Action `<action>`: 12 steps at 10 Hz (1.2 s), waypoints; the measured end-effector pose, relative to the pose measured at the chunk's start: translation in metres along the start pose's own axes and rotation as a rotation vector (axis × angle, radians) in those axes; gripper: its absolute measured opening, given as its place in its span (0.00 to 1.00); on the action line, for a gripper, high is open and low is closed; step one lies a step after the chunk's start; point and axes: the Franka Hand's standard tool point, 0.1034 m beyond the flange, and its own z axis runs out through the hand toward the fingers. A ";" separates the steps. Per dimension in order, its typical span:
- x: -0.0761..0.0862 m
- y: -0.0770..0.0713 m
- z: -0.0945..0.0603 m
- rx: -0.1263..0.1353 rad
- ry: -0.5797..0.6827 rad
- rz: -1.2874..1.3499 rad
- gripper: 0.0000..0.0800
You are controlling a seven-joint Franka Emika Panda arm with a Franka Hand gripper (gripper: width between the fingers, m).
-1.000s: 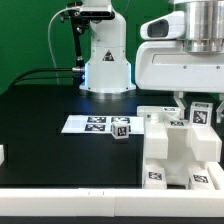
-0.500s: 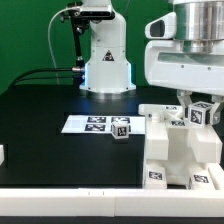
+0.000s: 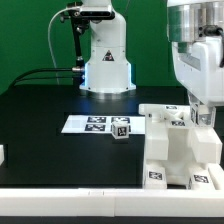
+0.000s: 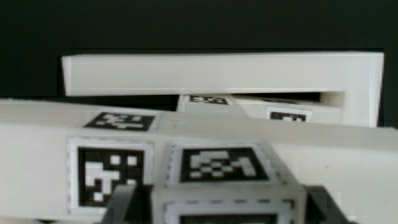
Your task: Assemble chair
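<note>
While the chair (image 3: 172, 150) is sitting half-built on the black table (image 3: 50, 100), at the exterior view's right and near the front edge, the gripper (image 3: 201, 112) is hanging right over its top. Its jaws are clamping a small tagged white piece (image 4: 217, 168), which the wrist view is showing wedged between the two dark fingers (image 4: 121, 206), with the blocky assembly lying just beyond.

By my judgement, the step in hand is screwing that piece into the assembly. Doing it well is calling for a slow, steady turn at the same height, with the piece squared to its mating face before any turning. I cannot tell where exactly it mates, since the wrist is hiding that spot in the exterior view. A tilted entry is risking a jam, or a shove that slides the loose assembly across the table, and the grip should be loosened after each turn, to turn back and grip again.

Further out, a loose tagged cube (image 3: 121, 128) is lying at the end of the marker board (image 3: 88, 124) nearer the chair, and the arm's white base (image 3: 107, 62) is standing behind.

No brand or lettering is showing anywhere. The only printing is a black triangle on the arm's base and the square black-and-white tags, and these are carrying patterns, not words.
</note>
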 end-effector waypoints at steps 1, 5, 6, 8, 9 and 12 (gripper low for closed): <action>0.000 0.000 0.000 0.004 -0.003 0.082 0.33; 0.001 -0.001 -0.002 0.008 0.000 0.295 0.33; 0.001 -0.001 -0.002 0.009 0.001 0.300 0.33; 0.001 0.000 -0.002 0.010 0.004 0.284 0.33; 0.001 0.000 -0.001 0.012 0.005 0.267 0.33; 0.000 0.001 0.000 0.010 0.006 0.259 0.33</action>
